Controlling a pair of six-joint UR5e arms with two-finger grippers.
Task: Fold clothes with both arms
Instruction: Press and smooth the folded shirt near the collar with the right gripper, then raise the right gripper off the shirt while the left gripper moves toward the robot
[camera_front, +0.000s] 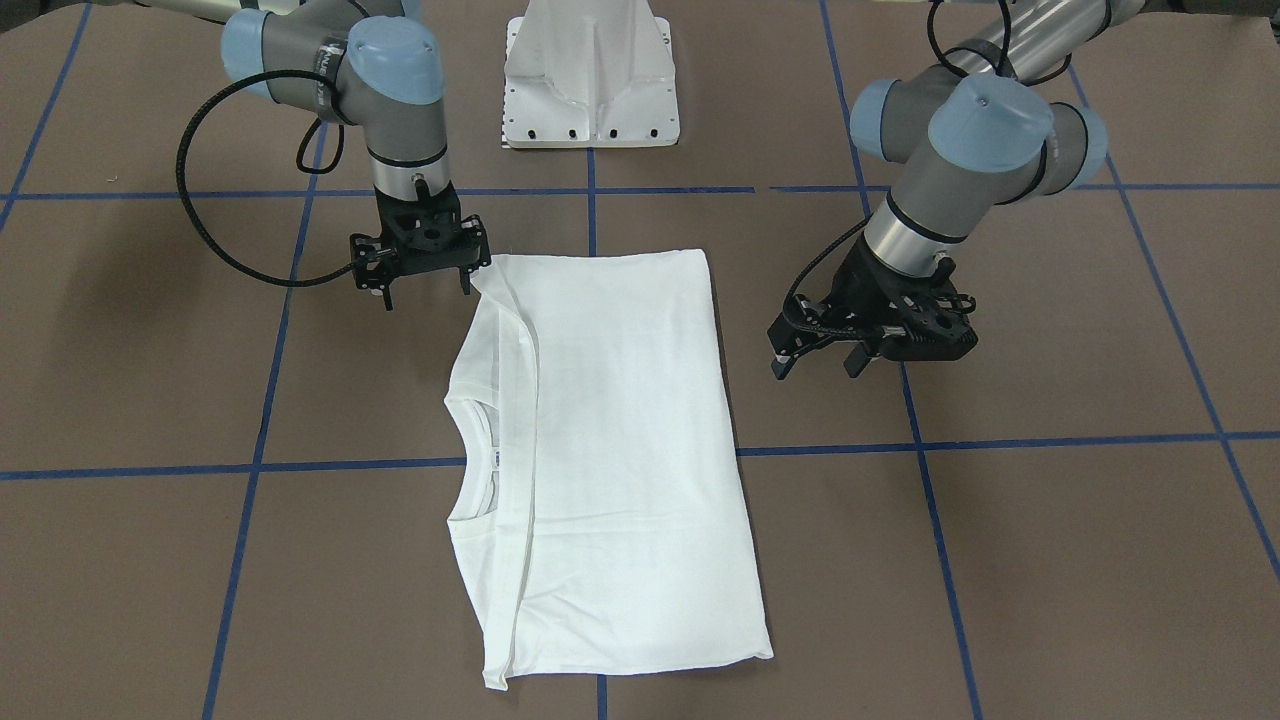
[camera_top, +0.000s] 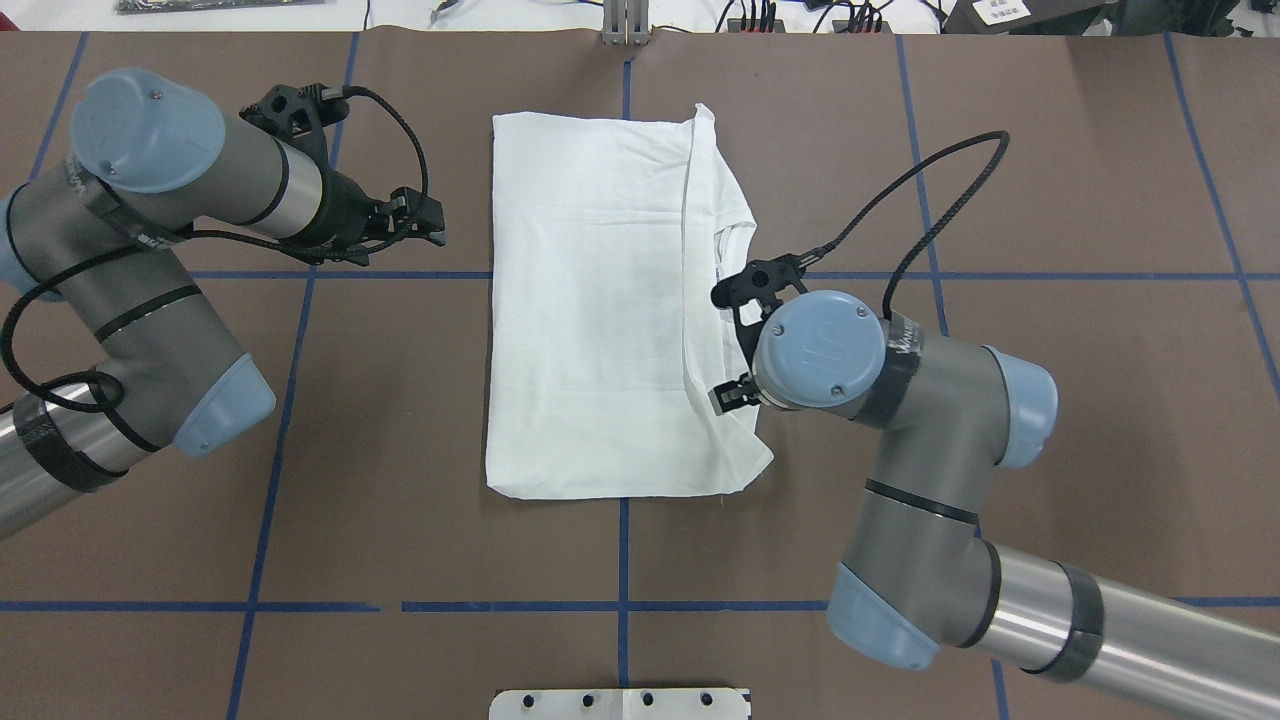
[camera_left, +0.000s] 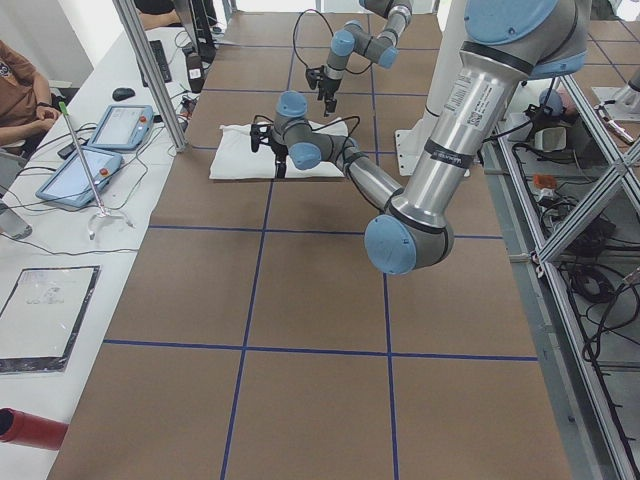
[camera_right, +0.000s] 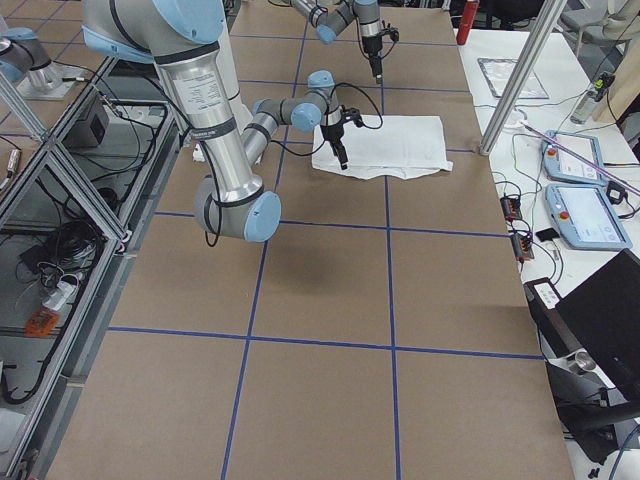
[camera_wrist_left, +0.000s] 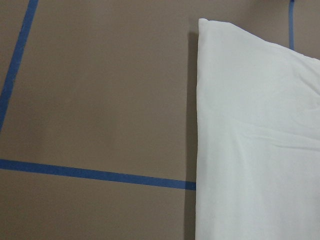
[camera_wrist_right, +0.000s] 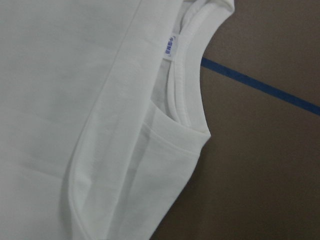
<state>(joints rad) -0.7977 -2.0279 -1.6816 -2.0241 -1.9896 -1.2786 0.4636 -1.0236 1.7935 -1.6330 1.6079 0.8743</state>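
The white T-shirt (camera_front: 620, 440) lies flat on the brown table, folded into a long rectangle, with the ribbed collar (camera_front: 470, 470) and neck label (camera_wrist_right: 170, 48) on my right arm's side; blue printed text shows on the label. It also shows in the overhead view (camera_top: 590, 310). My right gripper (camera_front: 427, 290) is open and empty, pointing down beside the shirt's near shoulder corner; in the overhead view (camera_top: 728, 345) it sits over the collar edge. My left gripper (camera_front: 818, 368) is open and empty, off the shirt's opposite long edge (camera_wrist_left: 255, 150); it also shows in the overhead view (camera_top: 432, 222).
The white pedestal base (camera_front: 590, 80) stands behind the shirt, between the arms. Blue tape lines (camera_front: 1000, 442) grid the brown table. Tablets (camera_left: 100, 150) and a seated person are at the operators' side table.
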